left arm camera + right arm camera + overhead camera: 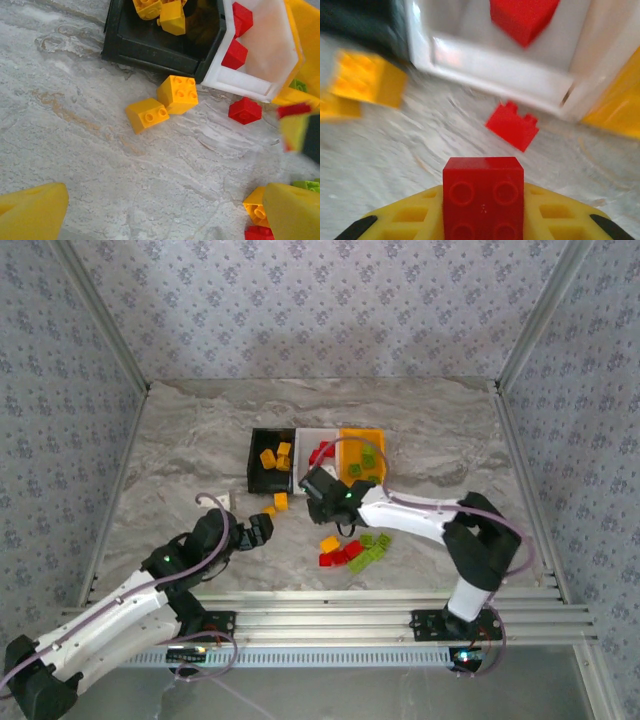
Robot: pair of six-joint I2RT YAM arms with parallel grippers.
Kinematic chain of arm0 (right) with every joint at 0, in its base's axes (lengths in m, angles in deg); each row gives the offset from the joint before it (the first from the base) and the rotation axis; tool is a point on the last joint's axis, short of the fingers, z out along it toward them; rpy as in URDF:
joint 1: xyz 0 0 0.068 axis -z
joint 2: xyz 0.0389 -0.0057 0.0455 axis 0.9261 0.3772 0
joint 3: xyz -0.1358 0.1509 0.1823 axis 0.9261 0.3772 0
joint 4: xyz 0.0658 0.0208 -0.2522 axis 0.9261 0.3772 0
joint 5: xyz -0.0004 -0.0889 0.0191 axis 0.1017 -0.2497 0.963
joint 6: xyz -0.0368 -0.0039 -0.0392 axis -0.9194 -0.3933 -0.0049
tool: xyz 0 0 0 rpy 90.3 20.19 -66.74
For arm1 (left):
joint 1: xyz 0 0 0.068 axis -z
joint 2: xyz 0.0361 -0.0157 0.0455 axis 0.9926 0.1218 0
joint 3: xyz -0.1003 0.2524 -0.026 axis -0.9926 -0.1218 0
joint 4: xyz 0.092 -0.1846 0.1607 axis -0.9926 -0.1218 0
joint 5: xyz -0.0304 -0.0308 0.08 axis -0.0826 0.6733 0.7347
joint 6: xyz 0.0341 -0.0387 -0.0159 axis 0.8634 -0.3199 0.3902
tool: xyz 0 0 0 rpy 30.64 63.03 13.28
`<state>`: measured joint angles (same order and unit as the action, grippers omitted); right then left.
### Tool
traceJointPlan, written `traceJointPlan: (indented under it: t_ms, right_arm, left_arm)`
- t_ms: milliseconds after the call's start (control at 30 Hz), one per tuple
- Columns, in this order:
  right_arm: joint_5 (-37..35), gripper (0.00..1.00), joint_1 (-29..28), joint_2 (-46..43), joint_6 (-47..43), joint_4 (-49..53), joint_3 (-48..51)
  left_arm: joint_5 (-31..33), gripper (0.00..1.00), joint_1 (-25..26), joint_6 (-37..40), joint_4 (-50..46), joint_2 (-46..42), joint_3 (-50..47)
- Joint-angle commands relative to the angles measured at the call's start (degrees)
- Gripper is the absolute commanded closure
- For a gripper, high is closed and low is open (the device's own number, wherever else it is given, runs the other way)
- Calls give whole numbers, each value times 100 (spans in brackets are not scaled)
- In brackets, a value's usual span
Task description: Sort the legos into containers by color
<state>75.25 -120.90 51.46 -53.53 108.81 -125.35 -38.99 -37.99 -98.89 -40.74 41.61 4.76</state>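
Marble tabletop [200,440]: right pincer [325,492] grips red brick [483,195]; left pincer [262,528] wide apart, empty.

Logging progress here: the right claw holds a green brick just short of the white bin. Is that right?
Not quite. The brick in the right claw is red, not green; the right wrist view shows it. It is held just short of the white bin, as you said.
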Motion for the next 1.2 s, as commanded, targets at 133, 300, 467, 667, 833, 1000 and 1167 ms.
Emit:
traceJointPlan:
  t_ms: [133,300,467,667,833,1000,1167]
  right_arm:
    - [-59,66,691,608,-228,88,-1368]
    - [103,64,1018,1527,-311,382,-2362]
    - [221,57,1205,2088,-305,622,-3001]
    - [294,31,1281,2084,-277,637,-3230]
    - [226,29,1217,1459,-290,277,-2658]
    - [152,29,1071,686,-166,-138,-1661]
    - [150,28,1052,91,-15,-375,-931]
  left_arm:
    - [34,1,-8,-359,55,-59,-180]
    - [-134,0,-6,-334,151,37,-205]
    - [-137,1,-19,-257,125,201,-142]
    - [-114,0,-74,220,10,766,208]
    - [-139,0,-98,725,90,1419,583]
    - [-291,5,-277,1122,382,2540,983]
    - [-60,12,-377,1355,773,3640,1287]
